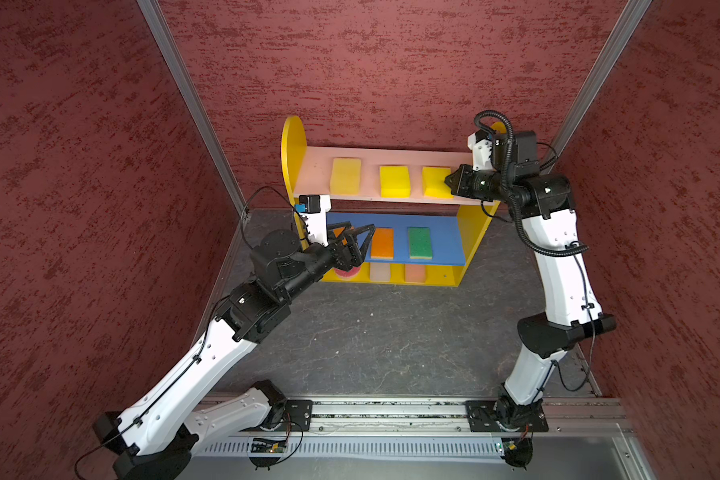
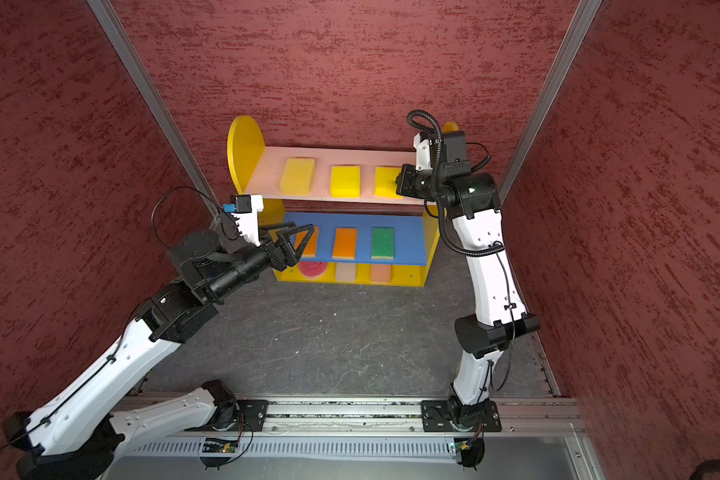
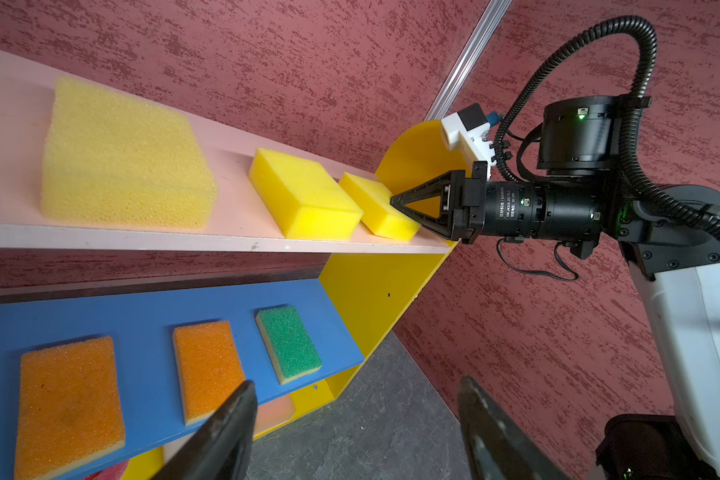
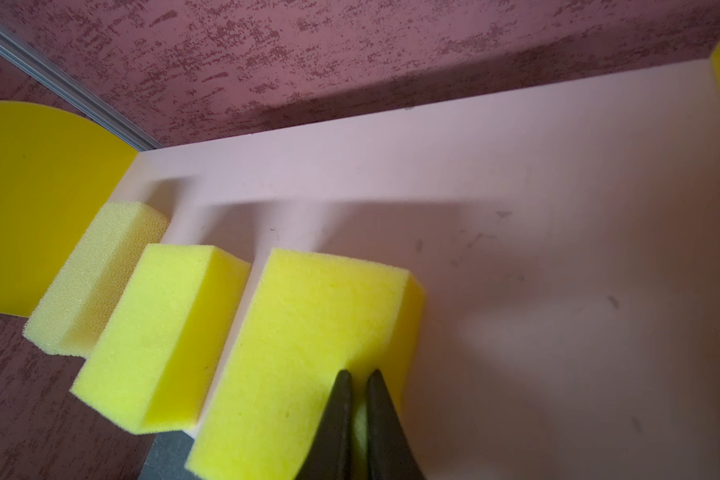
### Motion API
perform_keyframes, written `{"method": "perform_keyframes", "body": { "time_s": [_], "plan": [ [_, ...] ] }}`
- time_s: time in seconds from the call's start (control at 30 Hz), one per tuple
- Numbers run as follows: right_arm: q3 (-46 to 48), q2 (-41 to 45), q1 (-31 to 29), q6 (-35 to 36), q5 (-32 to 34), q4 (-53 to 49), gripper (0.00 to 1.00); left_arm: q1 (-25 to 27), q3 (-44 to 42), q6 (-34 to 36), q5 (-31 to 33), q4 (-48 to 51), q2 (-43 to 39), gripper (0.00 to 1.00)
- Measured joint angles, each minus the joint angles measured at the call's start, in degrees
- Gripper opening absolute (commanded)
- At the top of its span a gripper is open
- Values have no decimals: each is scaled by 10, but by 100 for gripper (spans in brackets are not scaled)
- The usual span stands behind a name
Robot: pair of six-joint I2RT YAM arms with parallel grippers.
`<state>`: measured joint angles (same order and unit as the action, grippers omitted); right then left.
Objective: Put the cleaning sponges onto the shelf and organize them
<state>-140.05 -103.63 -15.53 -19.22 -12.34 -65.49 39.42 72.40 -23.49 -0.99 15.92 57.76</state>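
The left arm (image 1: 192,365) stretches low and forward, forearm nearly level; the left end effector (image 1: 360,232) has its fingers spread wide. The right arm (image 1: 558,266) rises upright, wrist bent inward and level; the right end effector (image 1: 449,181) has its fingers pinched nearly together.

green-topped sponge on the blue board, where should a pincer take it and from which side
Probably pinch the green-topped sponge across its narrow width, on the two long side faces near its front end, coming in through the open front of the shelf. It lies flat, long axis front to back, with bare blue board on both sides.
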Motion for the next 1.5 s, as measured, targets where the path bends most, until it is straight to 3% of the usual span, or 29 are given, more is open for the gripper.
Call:
{"method": "perform_keyframes", "body": {
  "time_s": [0.4, 0.67, 0.87, 1.1, 1.5],
  "plan": [
    [16, 16, 0, -7, 1, 4, 13, -3, 0, 0, 0, 2, 4, 76],
    [10, 16, 0, -12, 1, 0, 25, -3, 0, 0, 0, 2, 4, 76],
    [10, 16, 0, -14, 2, -1, 29, -4, 0, 0, -1, 2, 4, 76],
    [10, 16, 0, -17, 6, -1, 17, -4, 0, 0, -1, 3, 4, 76],
    [10, 16, 0, -20, 13, 1, 16, -6, 0, 0, -1, 4, 4, 76]
  ]
}}
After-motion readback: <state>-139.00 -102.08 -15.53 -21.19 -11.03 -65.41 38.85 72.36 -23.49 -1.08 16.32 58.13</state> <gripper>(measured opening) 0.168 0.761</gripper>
